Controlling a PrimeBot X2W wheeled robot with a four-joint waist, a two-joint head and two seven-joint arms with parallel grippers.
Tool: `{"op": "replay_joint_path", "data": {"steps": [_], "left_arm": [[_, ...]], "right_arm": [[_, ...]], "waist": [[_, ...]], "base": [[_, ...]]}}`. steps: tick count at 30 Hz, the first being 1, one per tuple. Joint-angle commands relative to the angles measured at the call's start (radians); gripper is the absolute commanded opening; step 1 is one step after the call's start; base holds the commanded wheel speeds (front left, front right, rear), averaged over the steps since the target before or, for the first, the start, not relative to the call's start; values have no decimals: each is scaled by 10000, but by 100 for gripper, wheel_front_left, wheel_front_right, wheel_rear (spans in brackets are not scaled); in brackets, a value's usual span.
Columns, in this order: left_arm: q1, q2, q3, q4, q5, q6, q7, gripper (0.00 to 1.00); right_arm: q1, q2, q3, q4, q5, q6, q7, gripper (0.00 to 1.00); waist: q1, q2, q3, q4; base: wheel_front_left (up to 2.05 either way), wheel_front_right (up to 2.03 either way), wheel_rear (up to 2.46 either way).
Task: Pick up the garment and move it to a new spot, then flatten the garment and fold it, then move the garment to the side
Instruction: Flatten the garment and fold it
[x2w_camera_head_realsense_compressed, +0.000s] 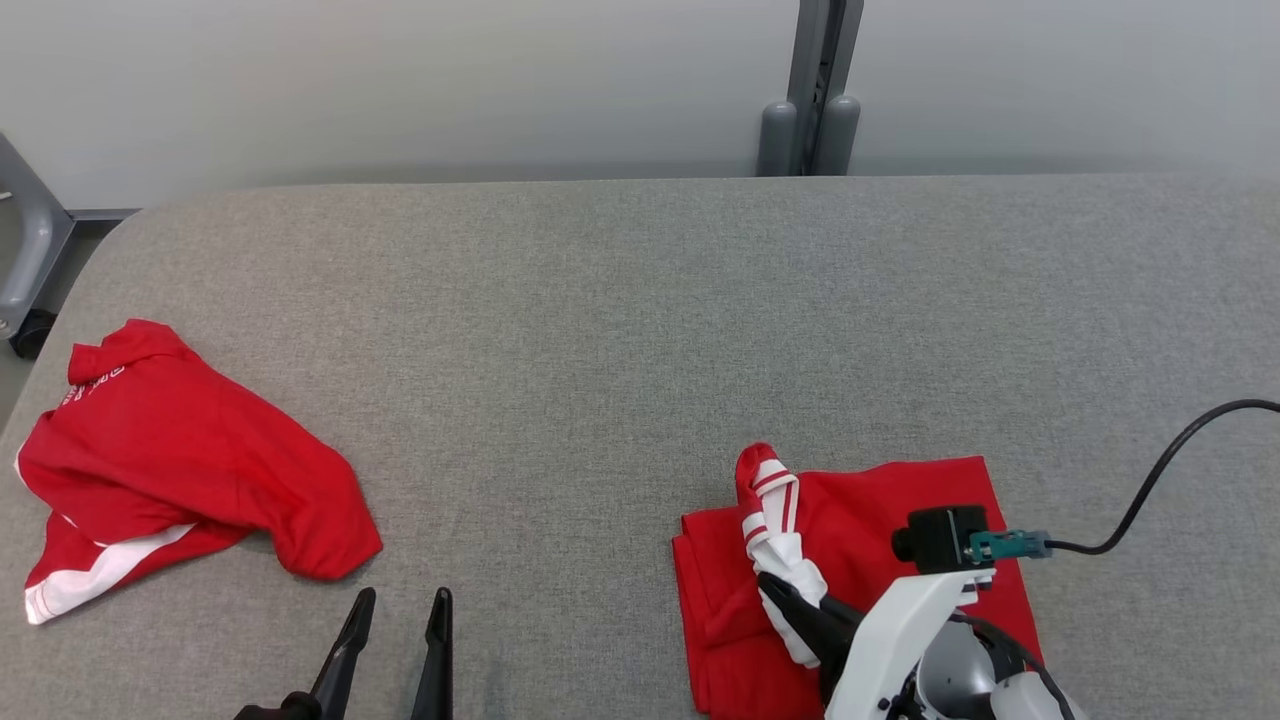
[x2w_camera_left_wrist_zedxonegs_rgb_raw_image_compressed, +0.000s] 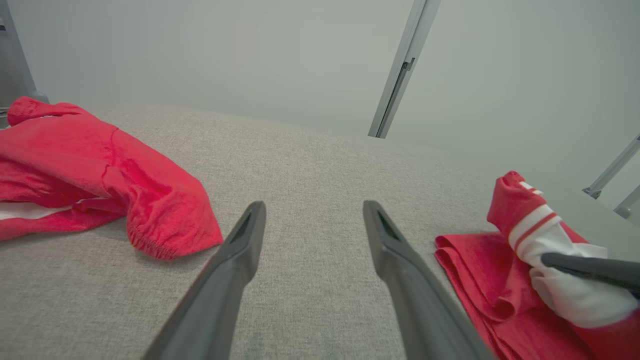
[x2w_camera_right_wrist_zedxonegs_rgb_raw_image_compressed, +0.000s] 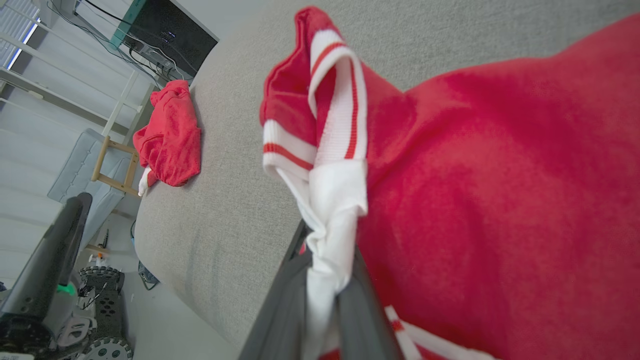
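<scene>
The folded red garment with a white striped cuff (x2w_camera_head_realsense_compressed: 850, 510) runs off the head view's bottom edge, its near right part under the white right forearm (x2w_camera_head_realsense_compressed: 890, 630). Bunched white cloth hides the fingertips of the right pincer (x2w_camera_head_realsense_compressed: 768, 582) in the right wrist view. The white lettering (x2w_camera_head_realsense_compressed: 92, 385) on the crumpled red garment (x2w_camera_head_realsense_compressed: 190, 450) is too small to read

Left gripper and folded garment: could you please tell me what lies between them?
Nothing: between the left gripper and the folded garment the grey table is bare, as the head view and left wrist view both show.
</scene>
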Motion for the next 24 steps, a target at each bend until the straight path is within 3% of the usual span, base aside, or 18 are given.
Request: {"op": "replay_joint_path", "data": {"steps": [1, 3, 9, 16, 22, 24], "left_arm": [[22, 34, 0, -9, -33, 26, -45, 100], [101, 34, 2, -16, -29, 53, -45, 100], [327, 34, 185, 2, -10, 80, -45, 100], [622, 37, 413, -212, -73, 194, -45, 100], [810, 38, 589, -368, 9, 236, -45, 100], [752, 35, 682, -439, 2, 272, -45, 100]], "right_arm": [[-142, -11, 74, 78, 36, 8, -152, 5], [-257, -12, 256, 151, 215, 8, -482, 100], [11, -99, 76, -674, 313, 7, -1282, 100], [1322, -1437, -1287, -2479, -456, 8, -2592, 100], [2162, -2548, -2405, -2515, -3211, 7, -5199, 100], [2461, -2473, -2828, -2117, -3976, 7, -5966, 100]], "waist": [[0, 0, -7, 10], [0, 0, -36, 7], [0, 0, -302, -106], [0, 0, -633, -315], [0, 0, -925, -542], [0, 0, -999, -586]], "base": [[0, 0, 0], [0, 0, 0], [0, 0, 0], [0, 0, 0], [0, 0, 0], [0, 0, 0]]}}
